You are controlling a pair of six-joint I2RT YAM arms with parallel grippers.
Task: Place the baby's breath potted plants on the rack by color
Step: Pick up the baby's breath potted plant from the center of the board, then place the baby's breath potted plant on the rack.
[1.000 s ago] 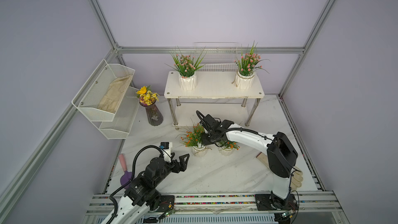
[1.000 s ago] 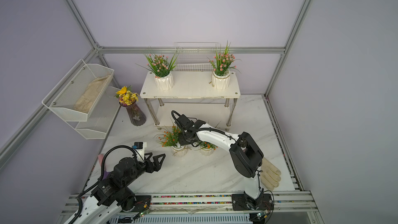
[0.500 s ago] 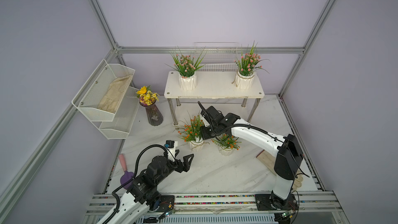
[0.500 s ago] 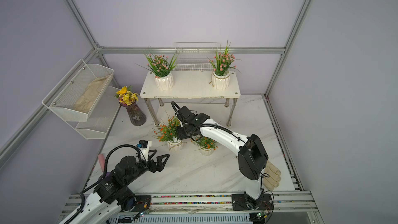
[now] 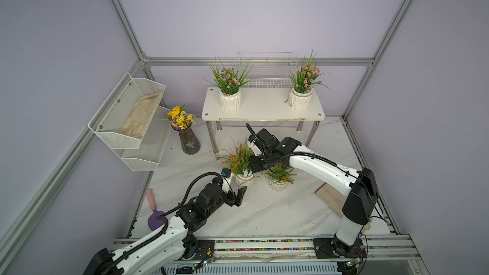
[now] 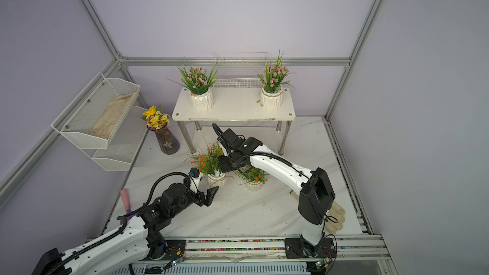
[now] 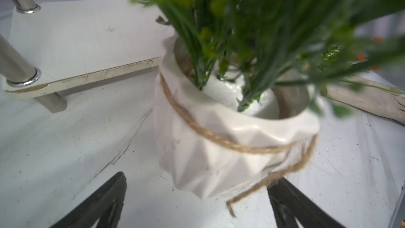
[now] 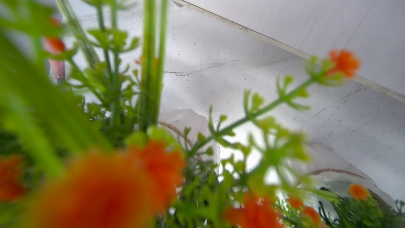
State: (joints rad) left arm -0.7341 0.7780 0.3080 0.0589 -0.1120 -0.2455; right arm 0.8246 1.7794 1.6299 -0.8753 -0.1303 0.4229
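Two pink baby's breath potted plants (image 5: 229, 80) (image 5: 304, 75) stand on the top board of the rack (image 5: 264, 104). Two orange ones are in front of it, the left one held up off the floor. My right gripper (image 5: 254, 165) is shut in the stems of the left orange plant (image 5: 239, 158), with its fingers hidden by foliage. That plant's white pot (image 7: 219, 150) is tilted, and my open left gripper (image 7: 199, 180) has a finger on each side of its base without touching it. The other orange plant (image 5: 279, 177) stands upright just to the right.
A yellow bouquet in a dark vase (image 5: 189, 138) stands left of the rack, below the white mesh wall baskets (image 5: 129, 117). A wire grid basket (image 5: 264, 75) hangs behind the rack. A purple trowel (image 5: 153, 207) lies front left and a beige glove (image 6: 334, 218) front right.
My right gripper has lifted the left orange plant off the floor. My left gripper has moved forward to the pot, staying open.
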